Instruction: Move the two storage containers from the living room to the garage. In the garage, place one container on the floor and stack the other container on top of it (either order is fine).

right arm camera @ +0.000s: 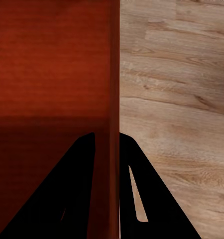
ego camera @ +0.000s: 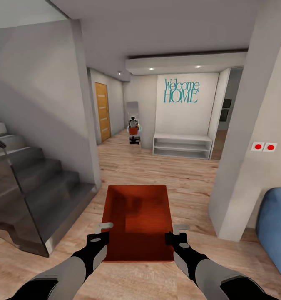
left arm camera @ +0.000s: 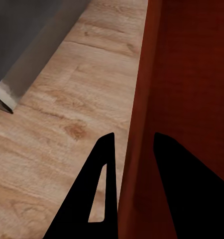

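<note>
One orange-red open-top storage container (ego camera: 136, 221) hangs level above the light wood-plank floor, held between my two arms. My left gripper (ego camera: 106, 230) is shut on its left wall, one finger inside and one outside. The left wrist view shows that gripper (left arm camera: 134, 154) astride the container wall (left arm camera: 191, 74). My right gripper (ego camera: 174, 230) is shut on the right wall in the same way. In the right wrist view that gripper (right arm camera: 107, 149) pinches the thin rim, beside the wood-grained inside of the container (right arm camera: 52, 64). The garage is out of view.
Dark stairs (ego camera: 28, 183) with a glass railing rise at the left. A pale wall pillar (ego camera: 244, 166) and a blue sofa (ego camera: 275, 225) stand at the right. Ahead the wood floor runs to a white shelf bench (ego camera: 182, 146), a mirror (ego camera: 133, 121) and an orange-wood door (ego camera: 102, 110).
</note>
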